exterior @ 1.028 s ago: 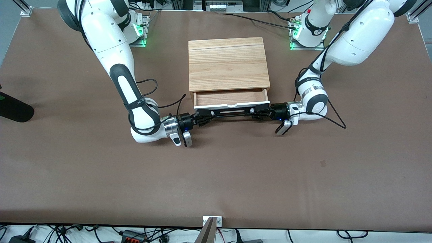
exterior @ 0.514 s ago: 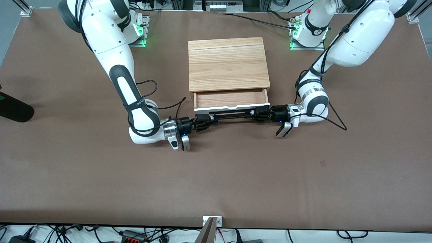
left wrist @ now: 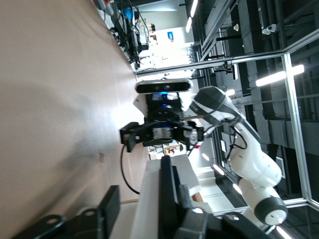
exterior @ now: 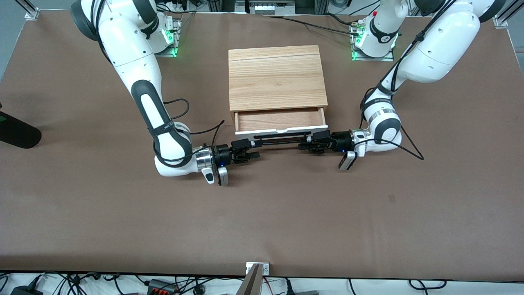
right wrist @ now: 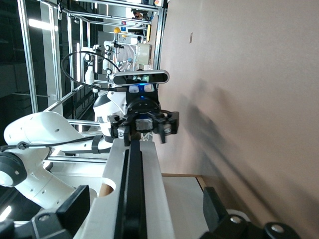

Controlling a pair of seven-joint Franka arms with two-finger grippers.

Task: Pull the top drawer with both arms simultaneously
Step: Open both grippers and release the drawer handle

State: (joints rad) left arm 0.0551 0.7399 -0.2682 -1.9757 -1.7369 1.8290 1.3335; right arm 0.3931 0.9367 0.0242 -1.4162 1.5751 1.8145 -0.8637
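The top drawer (exterior: 281,130) stands pulled out of the light-wood cabinet (exterior: 276,78), its wood inside showing. Its black bar handle (exterior: 282,139) runs along the white front panel. My right gripper (exterior: 250,149) is at the handle's end toward the right arm's side. It is open, and its fingers (right wrist: 75,204) stand wide on either side of the handle (right wrist: 132,199) without touching it. My left gripper (exterior: 305,144) is at the handle's end toward the left arm's side, open. The handle (left wrist: 167,194) lies between its parted fingers (left wrist: 107,204), and one finger is close beside it.
A dark object (exterior: 16,131) lies at the table's edge toward the right arm's end. Loose cables (exterior: 411,143) trail from both wrists onto the brown table (exterior: 286,213). A metal bracket (exterior: 257,268) sits at the table's nearest edge.
Both grippers have opened off the handle and drawn back a little along it toward their own arms. The drawer has stayed where it was.
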